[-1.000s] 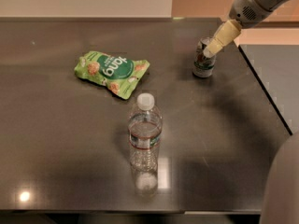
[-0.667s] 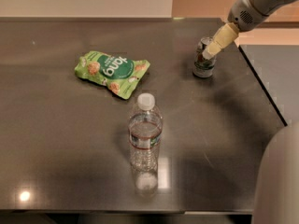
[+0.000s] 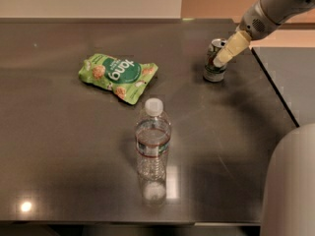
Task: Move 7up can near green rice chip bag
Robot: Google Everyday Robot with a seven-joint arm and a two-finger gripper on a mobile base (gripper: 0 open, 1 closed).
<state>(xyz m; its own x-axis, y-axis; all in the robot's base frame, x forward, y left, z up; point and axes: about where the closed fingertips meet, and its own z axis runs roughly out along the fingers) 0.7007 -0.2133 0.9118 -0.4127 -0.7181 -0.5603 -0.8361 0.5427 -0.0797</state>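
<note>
The 7up can (image 3: 214, 69) stands upright on the dark table (image 3: 59, 146), at the far right near the table's right edge. My gripper (image 3: 225, 53) comes in from the upper right and sits against the can's upper right side, covering part of it. The green rice chip bag (image 3: 118, 76) lies flat at the table's middle left, well to the left of the can, with bare table between them.
A clear plastic water bottle (image 3: 153, 140) with a white cap stands upright in the middle front, below the bag. Part of my grey body (image 3: 291, 181) fills the lower right corner. A second dark surface (image 3: 290, 77) adjoins on the right.
My gripper has dropped slightly lower against the can. The can, bag and bottle have not moved. More of my body shows at the lower right.
</note>
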